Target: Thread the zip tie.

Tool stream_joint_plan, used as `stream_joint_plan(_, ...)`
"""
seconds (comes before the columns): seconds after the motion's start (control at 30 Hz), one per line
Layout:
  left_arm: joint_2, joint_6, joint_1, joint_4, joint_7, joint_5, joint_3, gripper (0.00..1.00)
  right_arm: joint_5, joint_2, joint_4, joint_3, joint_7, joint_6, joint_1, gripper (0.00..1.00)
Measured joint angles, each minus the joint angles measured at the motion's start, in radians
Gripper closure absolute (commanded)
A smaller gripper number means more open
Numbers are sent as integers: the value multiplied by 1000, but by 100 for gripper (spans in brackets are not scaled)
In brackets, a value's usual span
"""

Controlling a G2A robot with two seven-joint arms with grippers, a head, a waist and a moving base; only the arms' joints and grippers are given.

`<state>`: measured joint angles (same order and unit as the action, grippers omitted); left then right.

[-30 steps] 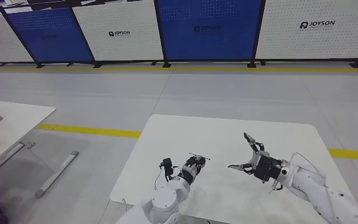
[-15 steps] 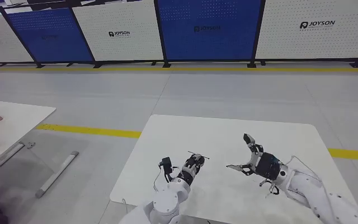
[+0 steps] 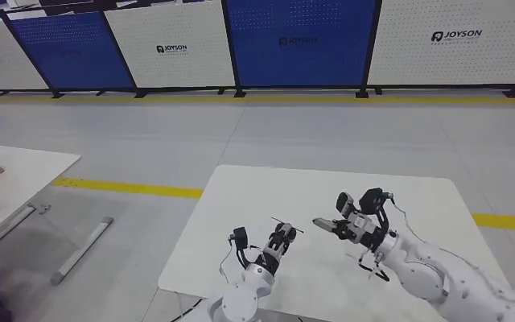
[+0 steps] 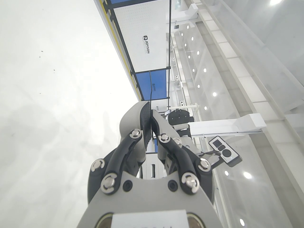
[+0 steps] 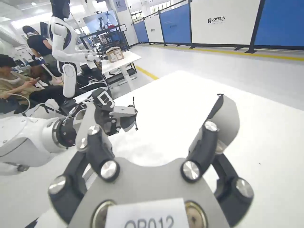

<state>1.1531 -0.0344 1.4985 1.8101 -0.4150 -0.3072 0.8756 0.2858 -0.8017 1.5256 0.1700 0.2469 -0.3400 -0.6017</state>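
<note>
Thin black zip tie (image 4: pixel 150 86) pinched in left claw (image 4: pixel 150 113), both ends protruding, above white table (image 3: pixel 338 189).

right hand (image 3: pixel 331 212) moved in toward zip tie (image 3: pixel 287 224) in left hand (image 3: pixel 285 232), wrist turned

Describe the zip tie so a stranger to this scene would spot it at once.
Start at the white table and go to its near side, where the left gripper is shut. The zip tie is the thin black strip pinched between its fingers, sticking out past them on both sides. The right gripper beside it is open and holds nothing.
</note>
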Motion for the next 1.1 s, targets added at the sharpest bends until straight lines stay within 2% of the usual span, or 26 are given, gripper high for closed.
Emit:
stream_joint_plan(0.37, 0, 0, 0, 0, 0, 0, 0, 100, 8, 0, 3, 1, -4, 0, -3, 0)
stream_joint_plan(0.43, 0, 0, 0, 0, 0, 0, 0, 100, -39, -2, 30, 8, -57, 0, -17, 0)
stream_joint_plan(0.57, 0, 0, 0, 0, 0, 0, 0, 100, -257, 13, 75, 49, -256, 0, -13, 0)
stream_joint_plan(0.67, 0, 0, 0, 0, 0, 0, 0, 100, -424, 33, 75, 119, -420, 0, -18, 0)
stream_joint_plan(0.83, 0, 0, 0, 0, 0, 0, 0, 100, -657, 47, 70, 272, -685, 0, -85, 0)
stream_joint_plan(0.97, 0, 0, 0, 0, 0, 0, 0, 100, -804, 20, -4, 391, -904, 0, -146, 0)
stream_joint_plan(1.1, 0, 0, 0, 0, 0, 0, 0, 100, -897, -45, -117, 479, -1081, 0, -192, 0)
